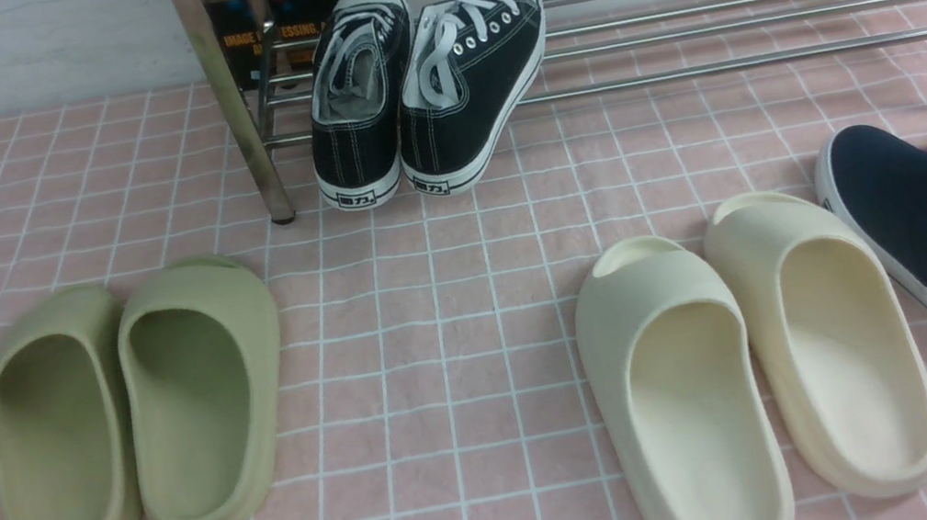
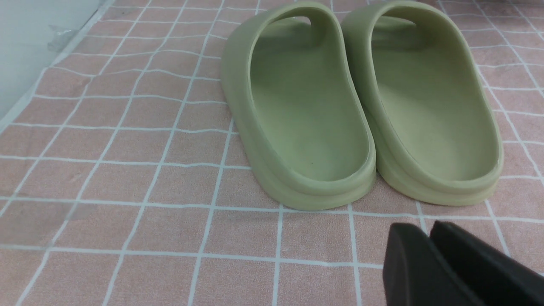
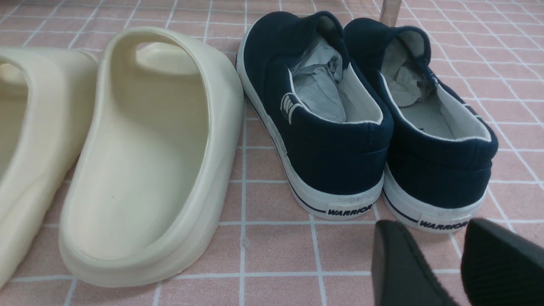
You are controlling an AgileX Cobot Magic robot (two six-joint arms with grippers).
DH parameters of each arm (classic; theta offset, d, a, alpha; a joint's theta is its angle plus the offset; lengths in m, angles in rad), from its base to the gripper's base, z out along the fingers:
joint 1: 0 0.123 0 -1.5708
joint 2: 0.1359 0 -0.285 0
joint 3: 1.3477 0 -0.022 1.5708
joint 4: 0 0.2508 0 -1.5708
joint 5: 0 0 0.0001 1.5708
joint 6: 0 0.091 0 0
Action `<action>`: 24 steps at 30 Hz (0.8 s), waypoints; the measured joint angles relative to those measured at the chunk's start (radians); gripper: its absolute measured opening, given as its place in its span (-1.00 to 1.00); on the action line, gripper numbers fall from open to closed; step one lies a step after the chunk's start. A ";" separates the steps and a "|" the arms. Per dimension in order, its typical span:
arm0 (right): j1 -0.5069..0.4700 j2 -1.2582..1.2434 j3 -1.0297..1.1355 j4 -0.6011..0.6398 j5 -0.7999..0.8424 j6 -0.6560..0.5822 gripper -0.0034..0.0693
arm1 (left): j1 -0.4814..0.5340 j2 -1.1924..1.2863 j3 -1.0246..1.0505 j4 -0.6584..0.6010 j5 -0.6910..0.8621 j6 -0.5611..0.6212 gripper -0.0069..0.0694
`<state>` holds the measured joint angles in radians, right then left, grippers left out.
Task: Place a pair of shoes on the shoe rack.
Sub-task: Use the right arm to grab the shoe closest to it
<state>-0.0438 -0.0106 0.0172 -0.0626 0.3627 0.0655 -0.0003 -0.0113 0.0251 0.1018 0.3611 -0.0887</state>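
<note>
Resting navy shoes (image 3: 340, 170): smooth dark canvas, laceless, pale lining with crumpled paper inside, white rubber soles lettered at the heel; both on the tiled surface (image 1: 468, 408), right of the cream slides, touching each other at the heels
Shoe rack (image 1: 676, 75): shiny metal, long round horizontal bars between slanting tube legs; stands behind the footwear
Black sneakers (image 1: 473, 82): stitched canvas, white laces, rounded white toe caps; toes up on the rack, side by side
Cream slides (image 1: 702, 417): matte, foam-like, thick rounded walls, oval openings; beside the navy shoes
Green slides (image 1: 199, 413): same moulded form, smooth, dull surface; far left, sides touching
Surface: pink, squared by pale, slightly wavy lines
Left gripper (image 2: 425, 231): dark fingertips together, nothing between them; near the heels of the green slides
Right gripper (image 3: 429, 227): dark blurred fingers apart, a moderate gap, holding nothing; near the heels of the navy shoes
</note>
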 joint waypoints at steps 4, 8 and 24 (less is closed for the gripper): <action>0.000 0.000 0.000 0.044 -0.009 0.010 -0.25 | 0.000 0.000 0.000 0.000 0.000 0.000 -0.57; 0.000 0.000 0.005 0.277 -0.041 0.120 -0.25 | 0.000 0.000 0.000 0.000 0.000 0.000 -0.56; 0.000 0.000 0.006 0.706 -0.101 0.231 -0.25 | 0.000 0.000 0.000 0.001 0.000 0.000 -0.51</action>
<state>-0.0438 -0.0106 0.0235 0.6436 0.2614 0.2967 -0.0003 -0.0113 0.0251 0.1026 0.3611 -0.0887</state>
